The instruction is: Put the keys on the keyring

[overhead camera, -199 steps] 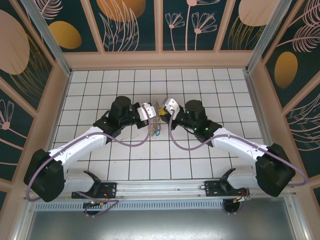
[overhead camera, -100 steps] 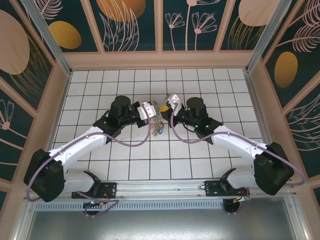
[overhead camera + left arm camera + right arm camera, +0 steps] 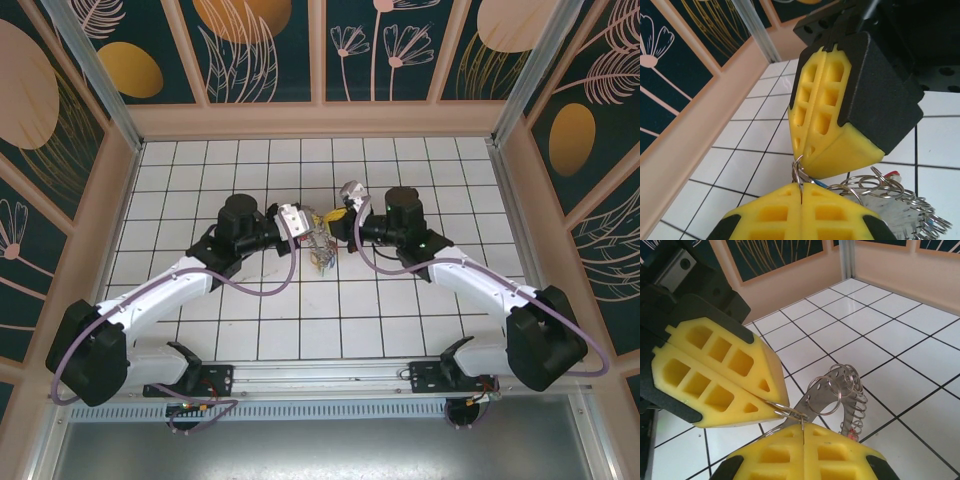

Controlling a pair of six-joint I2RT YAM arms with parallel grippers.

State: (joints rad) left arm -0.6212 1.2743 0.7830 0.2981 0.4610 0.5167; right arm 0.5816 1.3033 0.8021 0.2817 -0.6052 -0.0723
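Moved: the right arm (image 3: 470, 285) had swung its wrist toward the far wall in the last second; the left arm (image 3: 165, 290) had barely shifted.
Pose: both arms reached inward, tips meeting above the worktop (image 3: 400, 330).
Left gripper (image 3: 801, 197): clenched on a wire loop (image 3: 797, 172) of the keyring (image 3: 890, 212).
Right gripper (image 3: 803, 432): clenched on the same loop.
Top view: coloured keys (image 3: 320, 260) dangled below the tips.
Wrist views: many loops threaded on the keyring's grey metal.

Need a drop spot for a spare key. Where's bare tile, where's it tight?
Free: tile rows under the back wall, corner to corner; the middle patch ahead of the base rail. Crowded: centre, where left hand and right hand are both shut on a small ring, keyring bundle beside them.
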